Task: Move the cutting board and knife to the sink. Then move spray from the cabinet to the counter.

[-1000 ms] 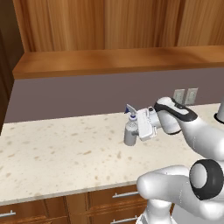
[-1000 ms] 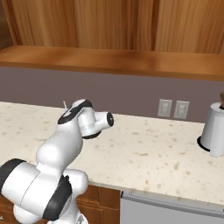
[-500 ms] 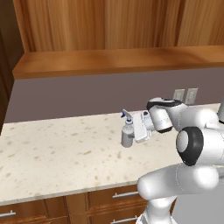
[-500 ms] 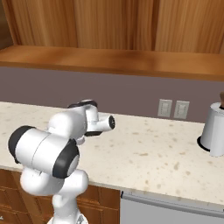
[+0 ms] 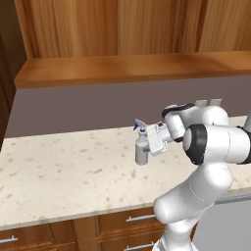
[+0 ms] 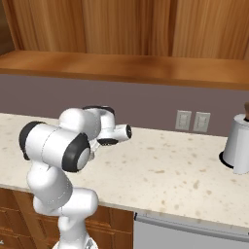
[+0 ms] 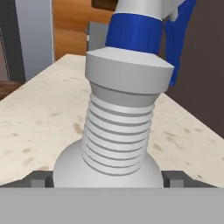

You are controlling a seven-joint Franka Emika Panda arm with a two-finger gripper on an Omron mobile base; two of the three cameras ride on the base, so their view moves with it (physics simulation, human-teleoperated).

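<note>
Right now the finger tips (image 7: 175,178) sit wide apart, one each side of the spray (image 7: 120,127), at the bottle's rounded shoulder. Hand view shows the dark tips flanking the grey body w/ no gap either side, so jaws look closed on it, squeezing. Ribbed neck, grey collar and blue band rise straight up from btw the tips, blue trigger part off to the right.

In left base view the gripper (image 5: 148,142) reaches sideways from the wrist twd the spray (image 5: 142,149). Bottle stands upright on the counter (image 5: 63,171), base on the stone, white head w/ blue nozzle tip pointing left. It stands abt mid-depth on the top, well clear of the front edge.

Arm folds back to the right, big white elbow w/ dark joint in front. In right base view the arm's own links hide bottle and fingers. Counter (image 6: 165,175) runs on rightwards there, two wall outlets (image 6: 193,121) on the purple-grey backsplash, a white cylindrical canister (image 6: 240,144) at far right. Cabinet (image 5: 122,29) hangs above the backsplash, drawers (image 5: 44,235) below the top.
</note>
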